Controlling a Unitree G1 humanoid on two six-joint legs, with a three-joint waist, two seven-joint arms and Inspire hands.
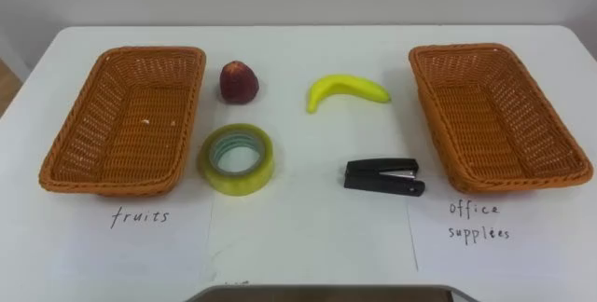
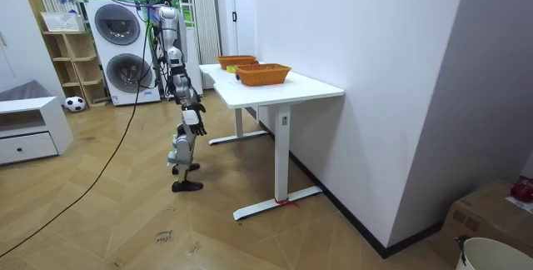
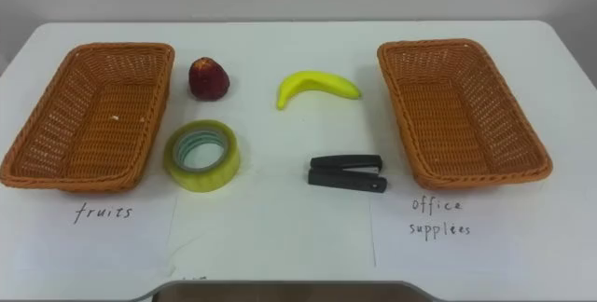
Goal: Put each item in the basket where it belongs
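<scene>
On the white table [image 1: 308,246] stand two woven baskets: the left basket [image 1: 121,53] above a handwritten "fruits" label, the right basket [image 1: 466,50] above an "office supplies" label. Nothing lies in either one. Between them lie a dark red fruit [image 1: 239,82], a yellow banana [image 1: 345,89], a roll of yellowish tape [image 1: 244,178] and a black stapler [image 1: 382,176]. The room view has the robot standing upright a short step from the table's long side, facing it, its right hand [image 2: 193,122] hanging low beside its body.
The table [image 2: 283,89] stands against a white wall on the room view's right. Behind the robot are two washing machines [image 2: 125,37], a shelf [image 2: 71,62], a low white drawer unit [image 2: 29,132] and a ball [image 2: 75,103] on the wooden floor.
</scene>
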